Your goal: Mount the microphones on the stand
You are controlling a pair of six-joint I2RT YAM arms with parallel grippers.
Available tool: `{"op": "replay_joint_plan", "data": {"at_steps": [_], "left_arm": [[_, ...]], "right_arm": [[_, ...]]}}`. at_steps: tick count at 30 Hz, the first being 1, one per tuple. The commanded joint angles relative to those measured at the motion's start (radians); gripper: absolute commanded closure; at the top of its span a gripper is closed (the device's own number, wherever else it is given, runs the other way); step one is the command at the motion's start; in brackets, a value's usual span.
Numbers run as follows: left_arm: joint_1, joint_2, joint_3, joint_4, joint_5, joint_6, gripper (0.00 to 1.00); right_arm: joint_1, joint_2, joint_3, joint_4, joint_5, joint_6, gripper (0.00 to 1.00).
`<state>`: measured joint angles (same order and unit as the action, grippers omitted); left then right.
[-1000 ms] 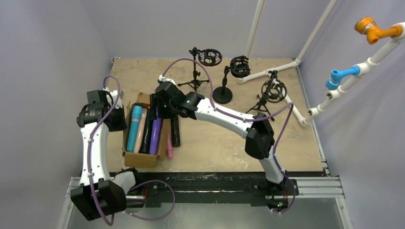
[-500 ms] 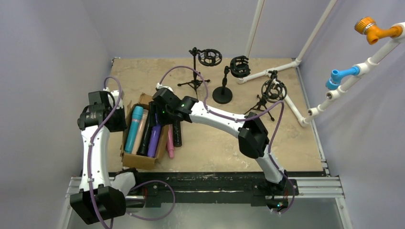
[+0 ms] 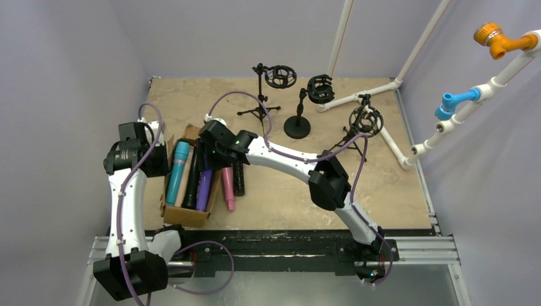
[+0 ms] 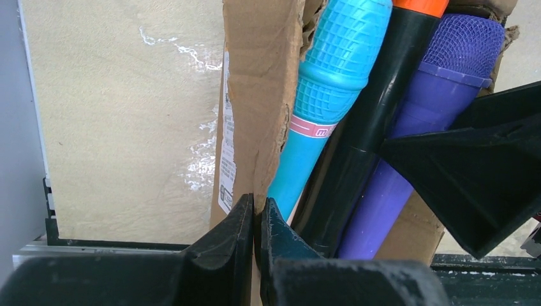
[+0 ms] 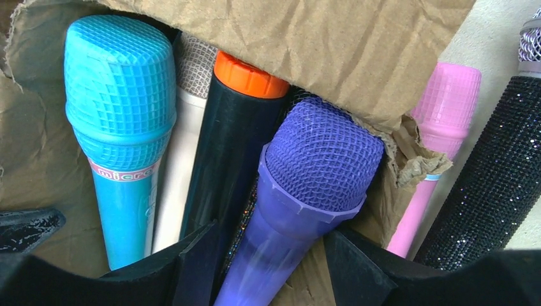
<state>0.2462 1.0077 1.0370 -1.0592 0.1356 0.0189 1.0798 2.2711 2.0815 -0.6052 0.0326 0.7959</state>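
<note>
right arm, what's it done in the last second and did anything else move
The right gripper moved mainly down, into the cardboard box; its open jaws now straddle the purple microphone. Nothing was picked up or let go. The left gripper stays clamped on the box wall, and the stands have not moved.

Light is bright, even and diffuse from above in all views. Top view is sharp; the arms throw faint, soft shadows on the tabletop [image 3: 191,102]. White glare streaks mark the tabletop in the left wrist view. The cardboard box [image 5: 306,44] shades its own interior. Left tool [image 4: 256,210] and right tool [image 5: 271,258] sit in the near field, slightly soft.
</note>
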Motion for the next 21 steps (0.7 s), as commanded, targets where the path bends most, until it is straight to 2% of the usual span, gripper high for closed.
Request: {"op": "replay_joint_plan", "data": {"at_steps": [1, 6, 16, 21], "left_arm": [[-0.009, -0.017, 0.037, 0.037, 0.096, -0.047, 1.00], [-0.010, -0.009, 0.029, 0.045, 0.057, -0.025, 1.00], [-0.010, 0.012, 0.015, 0.078, -0.035, -0.003, 1.00], [-0.008, 0.015, 0.012, 0.088, -0.090, 0.019, 1.00]], "right_arm": [[0.019, 0.038, 0.014, 0.027, 0.010, 0.043, 0.39], [0.022, -0.008, -0.001, 0.097, 0.007, 0.069, 0.48], [0.012, -0.123, -0.122, 0.294, -0.102, 0.084, 0.64], [-0.020, -0.200, -0.202, 0.382, -0.157, 0.094, 0.66]]}}
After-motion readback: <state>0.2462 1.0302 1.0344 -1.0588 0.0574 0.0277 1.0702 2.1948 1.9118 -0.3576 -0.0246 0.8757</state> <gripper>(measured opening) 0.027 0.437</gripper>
